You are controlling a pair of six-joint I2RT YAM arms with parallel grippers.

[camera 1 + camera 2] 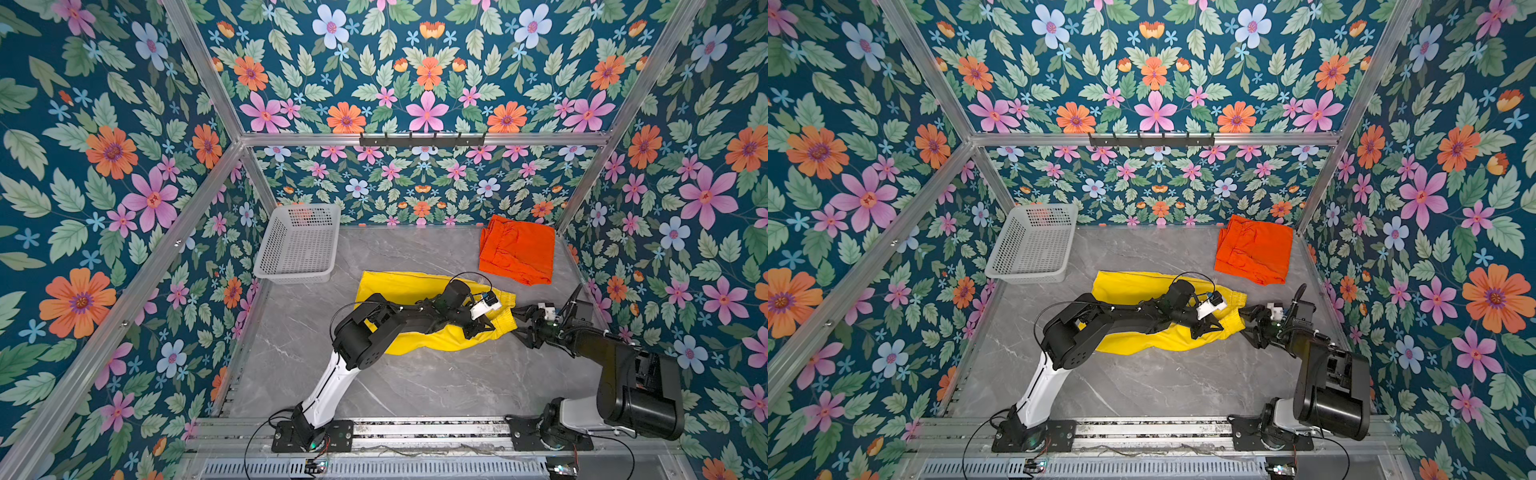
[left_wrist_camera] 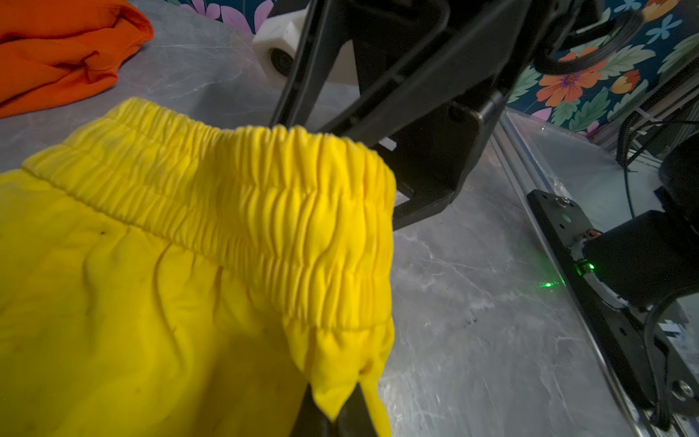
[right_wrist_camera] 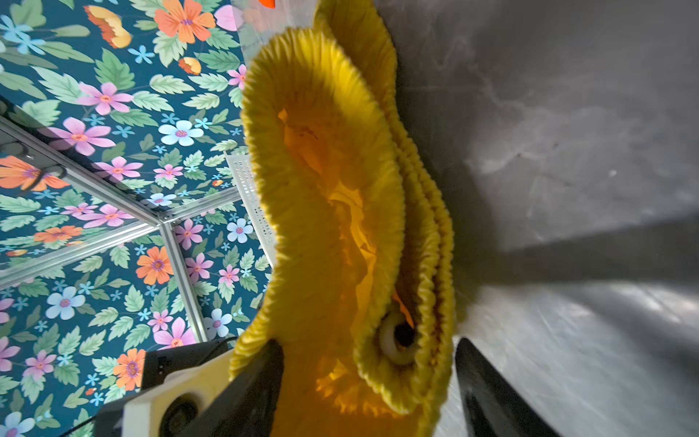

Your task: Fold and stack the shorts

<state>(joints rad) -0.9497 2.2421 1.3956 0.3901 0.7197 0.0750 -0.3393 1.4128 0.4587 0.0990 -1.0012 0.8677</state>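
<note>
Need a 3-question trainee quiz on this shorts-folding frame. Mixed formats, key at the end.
1. Pick one: the left end effector is shut on the yellow shorts at: A) a leg hem, B) the waistband end, C) the crotch.
2. Fill in: the right end effector has the waistband between its jaws, and the jaws stand ___.
3. The orange shorts lie folded at the far right of the table. True or false: the yellow shorts are stacked on them.

Key: 1 B. 2 open. 3 false; the two pairs lie apart.
</note>
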